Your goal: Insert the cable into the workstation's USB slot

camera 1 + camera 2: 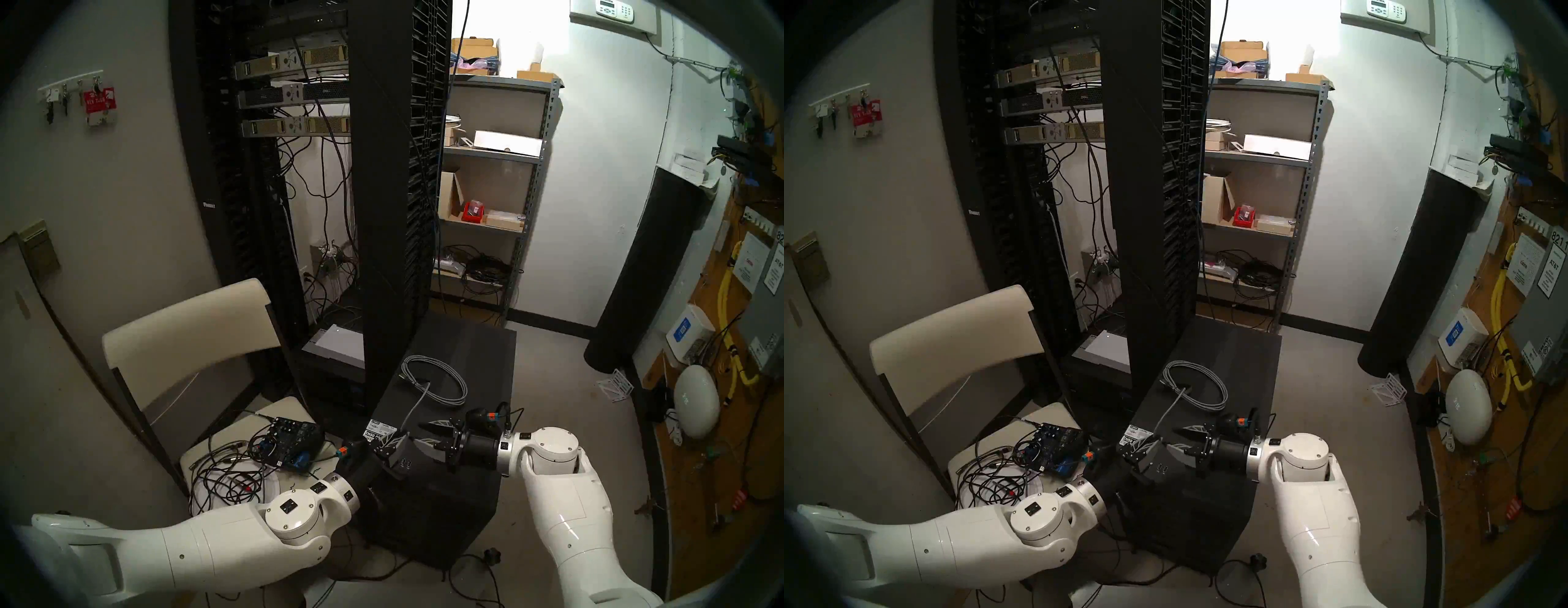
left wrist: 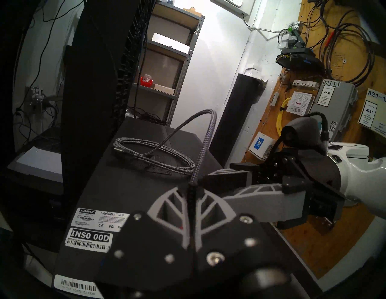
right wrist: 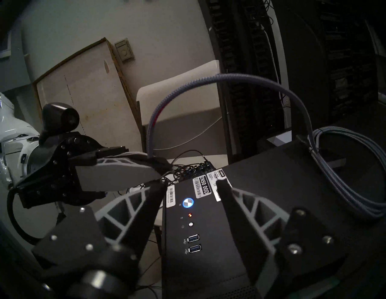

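The light-grey braided cable (image 1: 428, 360) (image 1: 1187, 364) lies coiled on top of the matte-black workstation (image 1: 466, 352) (image 2: 117, 188) (image 3: 261, 177). One strand (image 2: 205, 144) (image 3: 229, 78) arches up from the coil and down into my left gripper (image 1: 396, 437) (image 1: 1151, 443) (image 2: 191, 185), which is shut on it at the tower's front top edge. The plug is hidden between the fingers. Two USB slots (image 3: 194, 238) (image 1: 405, 463) sit on the front face below a blue-lit button (image 3: 188, 203) and a red light (image 3: 190, 215). My right gripper (image 1: 422, 433) (image 1: 1176, 439) (image 3: 192, 183) is open, facing the left one, holding nothing.
A tall black server rack (image 1: 382, 170) stands right behind the tower. To the left, a white chair (image 1: 191, 331) carries a circuit board (image 1: 288, 441) and tangled black wires. A metal shelf (image 1: 488, 191) and a black cylinder (image 1: 649, 271) stand at the back right.
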Robot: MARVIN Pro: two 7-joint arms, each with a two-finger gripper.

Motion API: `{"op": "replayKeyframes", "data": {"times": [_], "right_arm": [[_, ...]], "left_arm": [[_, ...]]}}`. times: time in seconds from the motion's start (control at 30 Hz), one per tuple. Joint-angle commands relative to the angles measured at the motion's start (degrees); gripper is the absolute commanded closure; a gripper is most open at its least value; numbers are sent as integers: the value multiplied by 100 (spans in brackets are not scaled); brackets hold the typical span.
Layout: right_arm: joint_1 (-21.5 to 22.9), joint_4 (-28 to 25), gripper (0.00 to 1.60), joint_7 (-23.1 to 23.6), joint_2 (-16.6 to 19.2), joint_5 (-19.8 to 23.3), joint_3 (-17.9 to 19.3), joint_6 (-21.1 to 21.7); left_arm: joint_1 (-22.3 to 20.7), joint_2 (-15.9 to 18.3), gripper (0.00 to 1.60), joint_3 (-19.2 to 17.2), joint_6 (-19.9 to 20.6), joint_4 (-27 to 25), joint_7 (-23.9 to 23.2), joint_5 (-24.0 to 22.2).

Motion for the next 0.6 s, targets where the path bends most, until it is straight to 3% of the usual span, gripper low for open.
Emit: {"op": "replayKeyframes", "data": {"times": [0.0, 0.57], "right_arm": [[-79, -382, 24, 177, 16, 157, 76, -57], [-33, -417, 26, 645, -163, 439, 169, -45]], "left_arm": [[34, -42, 160, -23, -181, -100, 113, 146], [-9, -139, 160, -3, -237, -19, 135, 383]]}}
